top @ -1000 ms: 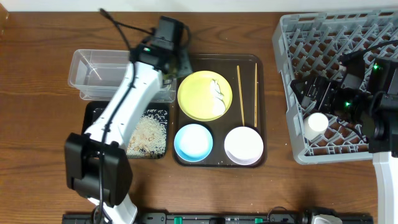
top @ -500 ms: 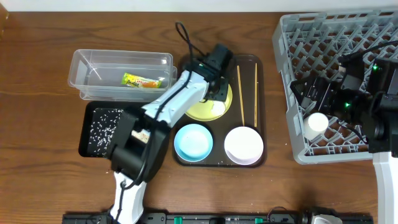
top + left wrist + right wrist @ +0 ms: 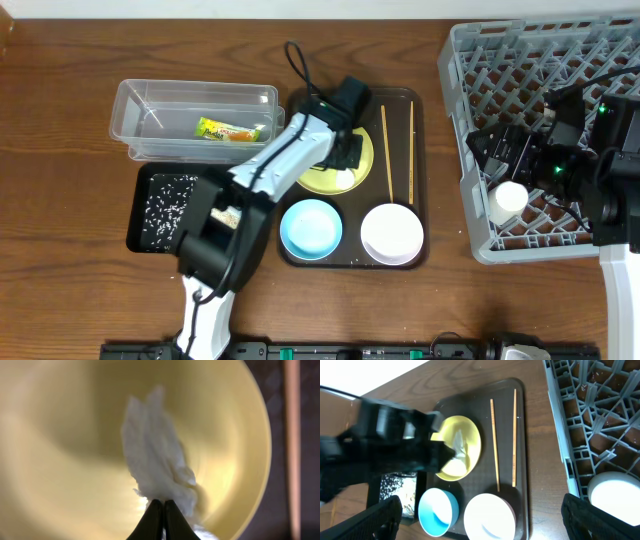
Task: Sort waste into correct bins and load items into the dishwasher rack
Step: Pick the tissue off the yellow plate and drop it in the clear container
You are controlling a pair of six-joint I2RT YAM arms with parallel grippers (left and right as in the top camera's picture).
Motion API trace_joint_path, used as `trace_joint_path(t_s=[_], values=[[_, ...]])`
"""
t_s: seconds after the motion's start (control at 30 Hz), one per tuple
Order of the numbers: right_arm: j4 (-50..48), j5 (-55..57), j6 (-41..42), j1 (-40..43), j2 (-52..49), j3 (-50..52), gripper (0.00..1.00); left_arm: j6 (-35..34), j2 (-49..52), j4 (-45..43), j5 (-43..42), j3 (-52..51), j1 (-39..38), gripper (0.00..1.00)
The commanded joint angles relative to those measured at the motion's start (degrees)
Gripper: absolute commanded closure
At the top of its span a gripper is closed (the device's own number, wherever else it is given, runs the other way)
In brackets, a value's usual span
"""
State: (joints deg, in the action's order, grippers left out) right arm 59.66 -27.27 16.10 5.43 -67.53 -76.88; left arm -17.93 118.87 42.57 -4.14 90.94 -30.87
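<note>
My left gripper point(image 3: 161, 506) is shut on the crumpled white scrap point(image 3: 155, 455), just above the pale-yellow plate point(image 3: 60, 460). From overhead it hangs over that plate point(image 3: 318, 178) on the brown tray. The chopsticks point(image 3: 387, 150) lie right of the plate, with the light-blue bowl point(image 3: 311, 228) and the white bowl point(image 3: 392, 233) in front. The green-and-orange wrapper point(image 3: 232, 130) lies in the clear tub point(image 3: 150, 110). Rice grains point(image 3: 165, 205) sit in the black tray point(image 3: 140, 215). My right gripper point(image 3: 487, 520) stands open over the grey rack point(image 3: 500, 60), near the white cup point(image 3: 508, 200) standing in it.
The dark brown serving tray point(image 3: 300, 100) holds the plate, bowls and chopsticks at the table's middle. The left arm stretches from the front edge across the black tray's right end. Bare wood separates the serving tray from the rack.
The left arm swung from the clear tub to the yellow plate and its jaws shut on the white scrap. The wrapper now shows in the tub. The right arm has not moved.
</note>
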Motion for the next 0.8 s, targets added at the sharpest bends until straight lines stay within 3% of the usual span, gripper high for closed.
trace_joint_path(t_s=[0.0,0.17,0.4,0.43,0.53,0.57,0.77], values=[[0.15,-0.66,0.17,-0.48,0.52,-0.59,0.01,0.28,-8.66,0.66,0.76,3.15,3.26,0.94],[0.17,-0.66,0.17,-0.48,0.52,-0.59,0.01,0.35,-15.08,1.99,4.02,3.15,9.77,0.94],[0.17,-0.66,0.15,-0.48,0.52,-0.59,0.01,0.33,-14.29,3.26,7.26,3.02,18.97,0.94],[0.17,-0.66,0.15,-0.48,0.52,-0.59,0.01,0.35,-14.16,3.02,7.23,3.02,19.8,0.91],[0.15,-0.63,0.15,-0.48,0.52,-0.59,0.01,0.37,-14.03,2.67,7.15,3.02,21.27,0.44],[0.15,-0.61,0.15,-0.48,0.52,-0.59,0.01,0.44,-14.29,3.28,7.15,3.17,21.29,0.36],[0.11,5.46,0.13,-0.48,0.52,-0.59,0.01,3.13,-19.39,9.2,3.28,5.73,20.06,0.29]])
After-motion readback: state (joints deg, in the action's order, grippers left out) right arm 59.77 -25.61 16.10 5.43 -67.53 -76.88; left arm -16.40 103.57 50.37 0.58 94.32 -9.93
